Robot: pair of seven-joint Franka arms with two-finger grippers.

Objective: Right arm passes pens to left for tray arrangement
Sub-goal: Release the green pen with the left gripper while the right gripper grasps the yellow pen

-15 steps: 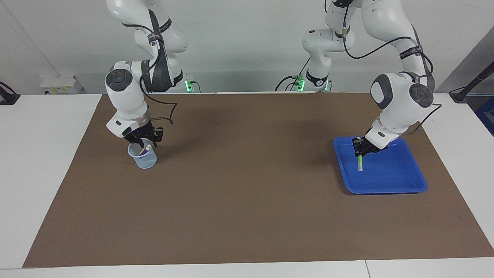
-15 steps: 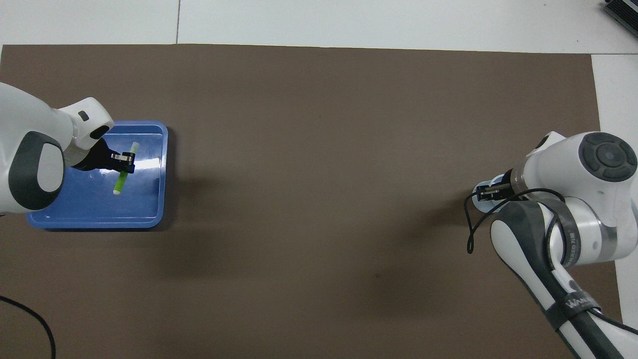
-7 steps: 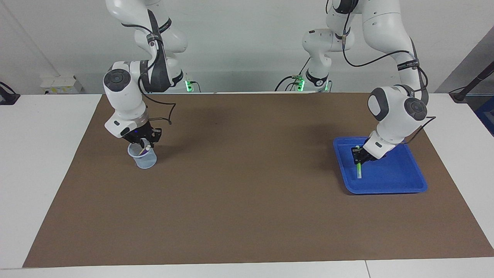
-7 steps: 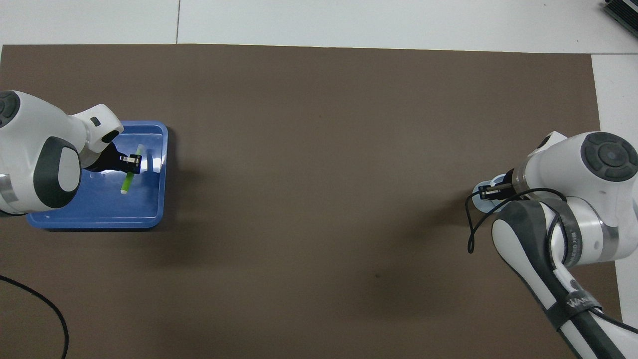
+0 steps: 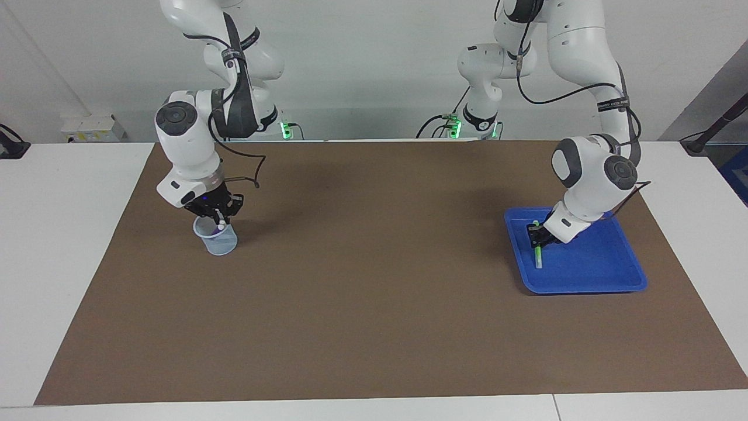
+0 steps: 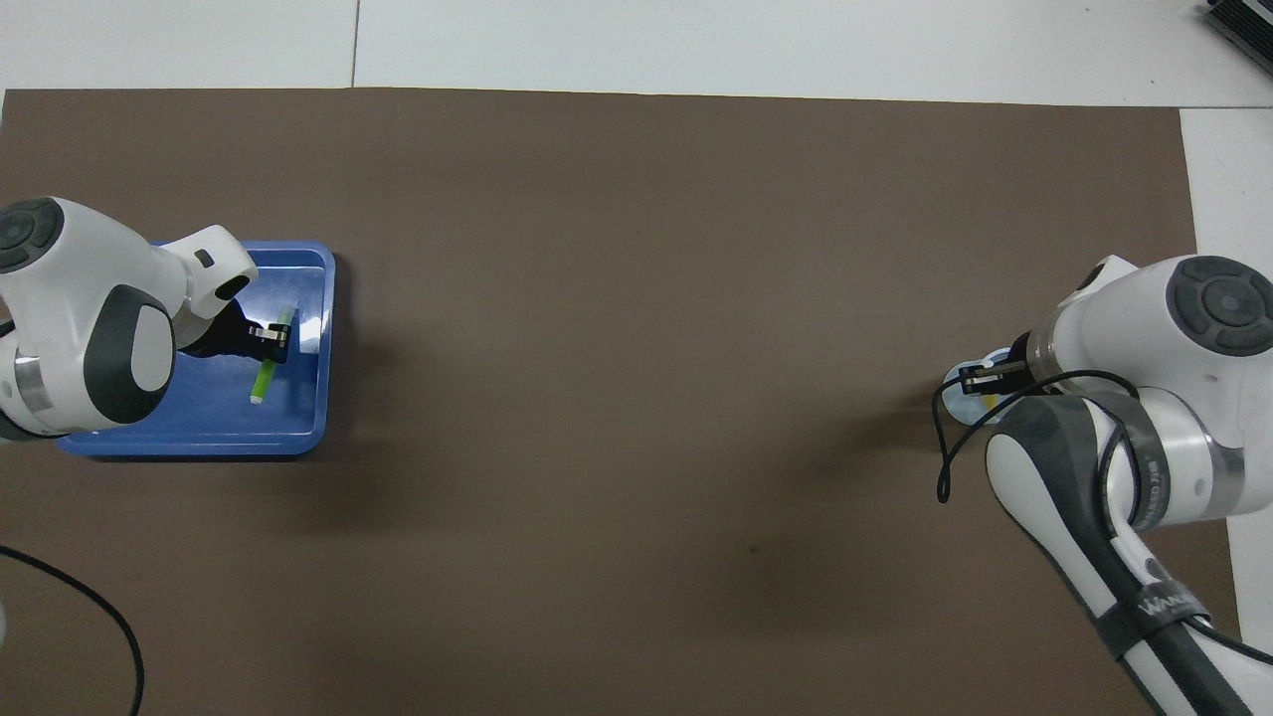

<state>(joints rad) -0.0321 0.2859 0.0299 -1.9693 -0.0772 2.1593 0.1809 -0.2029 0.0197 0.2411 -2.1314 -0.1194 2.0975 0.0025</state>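
Observation:
The blue tray (image 5: 584, 287) (image 6: 189, 446) lies at the left arm's end of the table. Over it my left gripper (image 5: 536, 236) (image 6: 274, 338) is shut on the green pen (image 5: 537, 257) (image 6: 263, 380). The pen slants down, its pale tip close to the tray floor by the rim toward the table's middle. At the right arm's end my right gripper (image 5: 218, 221) (image 6: 980, 380) reaches into the mouth of a pale cup (image 5: 221, 244) (image 6: 953, 382). Its fingertips are closed at the whitish top of a pen (image 5: 221, 225) standing in the cup. Purple shows inside the cup.
A brown mat (image 5: 374, 304) covers most of the white table. A loose black cable (image 6: 940, 457) hangs from the right wrist beside the cup. Another black cable (image 6: 90, 607) hangs from the left arm.
My left gripper has carried the green pen lower and toward the tray's rim on the table-middle side. My right gripper has closed its fingers at the pen top in the cup.

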